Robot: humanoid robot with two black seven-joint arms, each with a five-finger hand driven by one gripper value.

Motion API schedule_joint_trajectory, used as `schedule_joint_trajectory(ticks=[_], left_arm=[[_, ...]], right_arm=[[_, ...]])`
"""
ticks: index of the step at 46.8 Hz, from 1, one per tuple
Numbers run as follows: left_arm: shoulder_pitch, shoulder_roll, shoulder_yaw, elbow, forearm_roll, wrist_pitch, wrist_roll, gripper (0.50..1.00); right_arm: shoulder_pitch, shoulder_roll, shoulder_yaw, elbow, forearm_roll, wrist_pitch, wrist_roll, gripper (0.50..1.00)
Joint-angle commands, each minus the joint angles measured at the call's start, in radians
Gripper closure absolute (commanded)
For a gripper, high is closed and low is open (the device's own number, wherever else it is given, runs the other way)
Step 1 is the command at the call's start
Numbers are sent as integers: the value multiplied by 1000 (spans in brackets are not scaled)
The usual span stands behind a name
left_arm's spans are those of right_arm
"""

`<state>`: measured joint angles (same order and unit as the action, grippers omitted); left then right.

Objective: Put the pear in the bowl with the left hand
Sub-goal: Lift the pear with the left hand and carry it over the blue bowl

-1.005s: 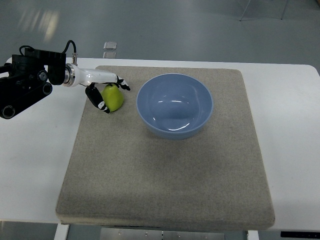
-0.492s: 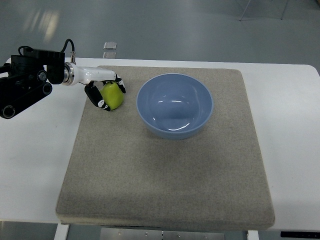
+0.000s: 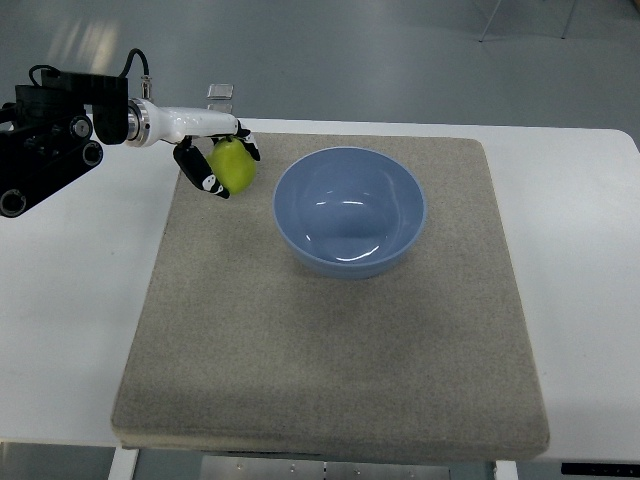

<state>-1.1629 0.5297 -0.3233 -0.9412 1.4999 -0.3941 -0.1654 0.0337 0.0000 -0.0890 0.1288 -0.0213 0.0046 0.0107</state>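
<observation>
The left hand (image 3: 218, 165) comes in from the picture's left edge, its black-tipped fingers (image 3: 207, 181) curled around the green pear (image 3: 233, 165), which it grasps over the far left corner of the grey mat (image 3: 330, 350). Near to far: the mat's bare near part lies toward the camera on the white table (image 3: 580, 280); beyond it the empty blue bowl (image 3: 350, 211) stands upright on the mat, just right of the pear and apart from it.
</observation>
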Motion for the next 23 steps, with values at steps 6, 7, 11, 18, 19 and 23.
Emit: schedule_joint_trajectory(ticks=[6,7,11,18,19,23], left_arm=[[-30,4,-49,-2,-7,-5,0,806],[-37,4,-52,-4,-7,-5,0,806],[-52,3,-57,-22,-15,-3,-2,806],[-64,-8,-60,-71,-21,0,0,806],[-64,-10,-60,-77,-21,0,0,806],[-72,-11,-62,-106,-21,1,0,806]], right_arm=[[0,0,0,0,0,0,0,574],[0,0,0,0,0,0,0,576],[0,0,0,0,0,0,0,576],[0,0,0,0,1,0,0,574],[0,0,0,0,0,0,0,576],[0,0,0,0,1,0,0,576]])
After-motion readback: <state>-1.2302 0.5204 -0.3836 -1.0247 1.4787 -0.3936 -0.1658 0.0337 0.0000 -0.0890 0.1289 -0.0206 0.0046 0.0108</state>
